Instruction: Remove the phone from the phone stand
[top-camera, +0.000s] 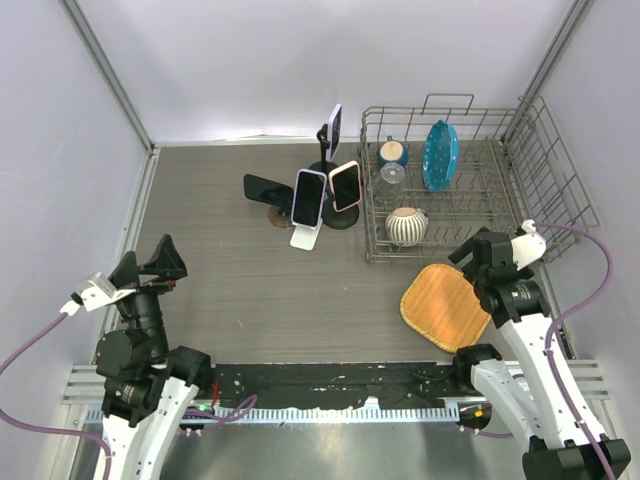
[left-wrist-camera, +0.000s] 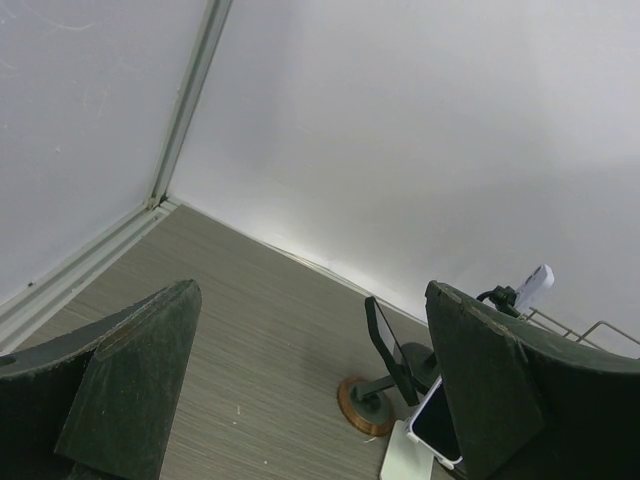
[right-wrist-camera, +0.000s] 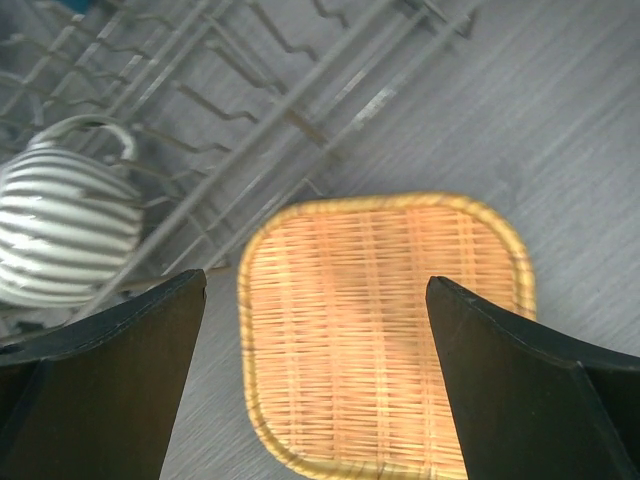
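Two left fingers (left-wrist-camera: 130, 400): matte black wedges, spread, empty.
Right fingers (right-wrist-camera: 110, 390): spread, woven rounded-square mat (right-wrist-camera: 385, 330) seen between.
Phone (top-camera: 309, 196): glossy slab on white stand (top-camera: 305, 238); half hidden lower right in your left-wrist view.

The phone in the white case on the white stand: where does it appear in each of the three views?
Top external: the phone in the white case, near the centre.
Left wrist: bottom right, only partly visible.
Right wrist: not in it.
Shared landmark: the black phone on a round-based stand, just left of it in both.
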